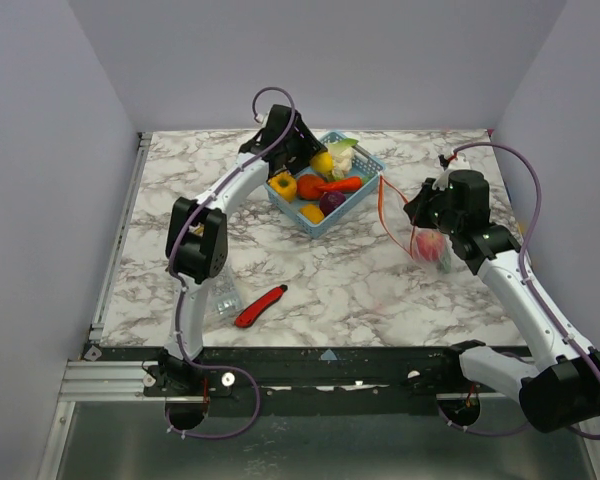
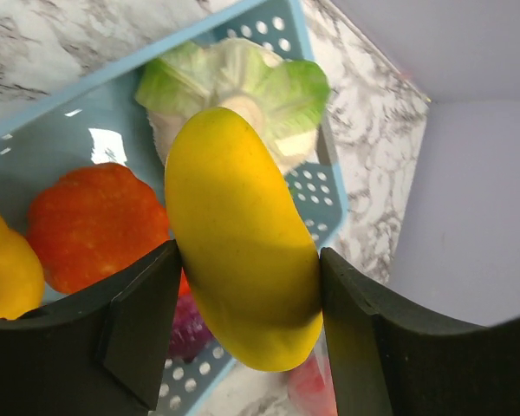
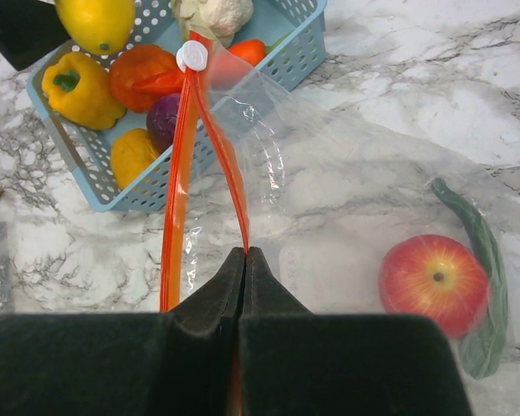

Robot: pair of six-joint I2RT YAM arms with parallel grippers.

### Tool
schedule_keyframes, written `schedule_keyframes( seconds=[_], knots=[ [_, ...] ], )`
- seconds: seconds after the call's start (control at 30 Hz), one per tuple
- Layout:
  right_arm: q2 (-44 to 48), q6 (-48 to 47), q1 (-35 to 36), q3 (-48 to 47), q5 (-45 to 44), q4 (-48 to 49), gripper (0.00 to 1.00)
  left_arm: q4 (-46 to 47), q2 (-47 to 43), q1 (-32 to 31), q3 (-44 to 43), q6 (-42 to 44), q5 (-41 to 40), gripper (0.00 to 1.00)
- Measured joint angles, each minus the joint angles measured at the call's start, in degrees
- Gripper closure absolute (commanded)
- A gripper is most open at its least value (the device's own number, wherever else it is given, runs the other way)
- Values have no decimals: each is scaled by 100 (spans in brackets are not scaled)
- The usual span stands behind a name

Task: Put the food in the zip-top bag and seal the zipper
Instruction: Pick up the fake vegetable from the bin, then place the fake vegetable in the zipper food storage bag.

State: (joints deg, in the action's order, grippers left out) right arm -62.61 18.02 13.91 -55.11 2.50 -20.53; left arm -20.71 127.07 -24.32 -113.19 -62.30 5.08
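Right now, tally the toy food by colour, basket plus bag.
Yellow: 2 (mango, bell pepper)
Orange to red-orange: 3 (lobed piece, carrot, small orange piece)
Red: 1 (apple, in the bag)
Purple: 1 (purple piece)
Green: 1 (cucumber, in the bag)
White-green: 1 (cabbage)
Total: 9 in view

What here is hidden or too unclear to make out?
Left wrist view: purple piece, mostly behind the yellow fruit and a finger.
Right wrist view: green vegetable in the bag, partly behind the apple.
Top view: clear box, see-through and too small for detail.
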Motion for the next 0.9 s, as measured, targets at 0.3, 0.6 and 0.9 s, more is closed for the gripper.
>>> schedule_keyframes(
  seconds=[0.3,0.6,0.9],
  knots=[
    [94,39,0,42,-2,4,100,780,-1637,-127,1700,306,1154,97],
    [181,44,0,44,-2,11,100,1768,-2732,-946,3248,289,2297,96],
    [267,59,0,136,-2,74,100,2050,-2758,-1786,3294,280,3036,96]
  ],
)
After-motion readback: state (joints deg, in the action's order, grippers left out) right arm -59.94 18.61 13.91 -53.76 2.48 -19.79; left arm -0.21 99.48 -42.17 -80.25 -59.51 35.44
